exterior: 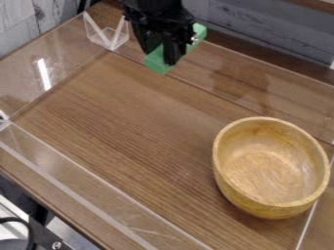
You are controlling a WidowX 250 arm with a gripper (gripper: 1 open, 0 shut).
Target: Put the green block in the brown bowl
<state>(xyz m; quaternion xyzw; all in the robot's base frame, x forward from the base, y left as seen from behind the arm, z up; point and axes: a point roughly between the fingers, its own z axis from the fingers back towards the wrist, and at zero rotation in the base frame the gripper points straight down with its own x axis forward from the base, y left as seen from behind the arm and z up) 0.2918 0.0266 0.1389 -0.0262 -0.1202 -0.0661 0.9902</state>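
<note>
My black gripper hangs above the far middle of the wooden table, shut on the green block. The bright green bar sticks out on both sides of the fingers, tilted, and is lifted clear of the tabletop. The brown bowl, a large light wooden bowl with a thick rim, sits at the right front of the table with nothing in its hollow. The gripper is well to the left of and behind the bowl.
Low clear plastic walls run around the wooden tabletop. A grey plank wall stands behind the table. The table's front edge drops off at the lower left.
</note>
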